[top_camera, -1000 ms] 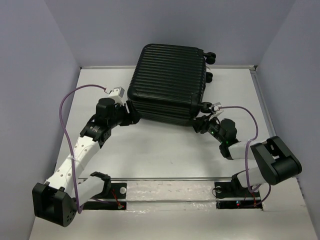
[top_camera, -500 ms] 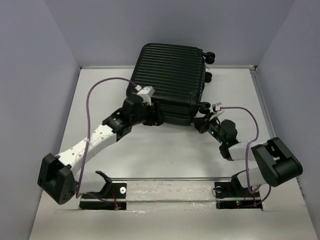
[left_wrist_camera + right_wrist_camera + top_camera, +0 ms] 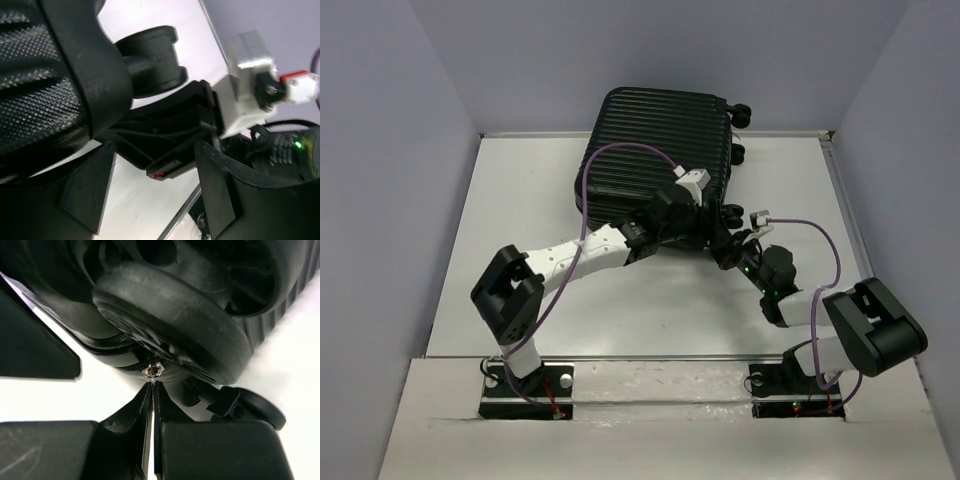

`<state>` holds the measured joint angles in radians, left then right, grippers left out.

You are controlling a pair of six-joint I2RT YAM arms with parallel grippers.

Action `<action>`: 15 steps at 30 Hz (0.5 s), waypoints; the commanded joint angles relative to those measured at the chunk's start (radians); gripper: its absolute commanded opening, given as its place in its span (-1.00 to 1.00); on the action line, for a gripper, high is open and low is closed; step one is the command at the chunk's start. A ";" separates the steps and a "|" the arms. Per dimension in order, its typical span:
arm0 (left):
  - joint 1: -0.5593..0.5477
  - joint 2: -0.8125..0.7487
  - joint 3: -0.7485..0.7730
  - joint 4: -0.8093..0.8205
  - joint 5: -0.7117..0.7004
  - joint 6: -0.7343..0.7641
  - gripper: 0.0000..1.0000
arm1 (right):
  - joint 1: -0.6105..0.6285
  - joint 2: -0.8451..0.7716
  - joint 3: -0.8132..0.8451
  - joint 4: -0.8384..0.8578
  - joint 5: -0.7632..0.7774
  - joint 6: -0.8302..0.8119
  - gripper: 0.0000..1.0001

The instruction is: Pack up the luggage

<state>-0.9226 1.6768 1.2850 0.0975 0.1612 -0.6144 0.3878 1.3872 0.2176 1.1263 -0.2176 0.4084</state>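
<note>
This is a robotics lab, set up as a boxed-in test cell. A bare white table (image 3: 520,260) is closed off by plain walls (image 3: 650,50) on the left, far and right (all one flat lavender-grey). Two white-and-black robot arms (image 3: 570,258) are bolted to base plates (image 3: 790,385) along a metal rail (image 3: 660,357) at the near edge. Purple cables (image 3: 625,146) loop loose, and a green status light (image 3: 298,145) glows.

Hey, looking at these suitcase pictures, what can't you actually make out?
- Inside of the suitcase: the closed shell hides it in every view.
- Top view: left end effector and right end effector overlap, black on black, at the suitcase's corner; grip unreadable.
- Right wrist view: the zipper pull is tiny; the wheel hides the zipper track.
- Left wrist view: the frame cuts the suitcase to one corner.
</note>
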 commanded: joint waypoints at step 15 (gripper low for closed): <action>-0.025 0.176 0.227 0.128 -0.189 -0.053 0.54 | 0.010 -0.028 -0.066 0.130 -0.023 0.036 -0.86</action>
<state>-0.9588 1.8206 1.4467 0.1928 0.0990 -0.6750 0.3866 1.3861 0.1837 1.1751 -0.2062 0.4358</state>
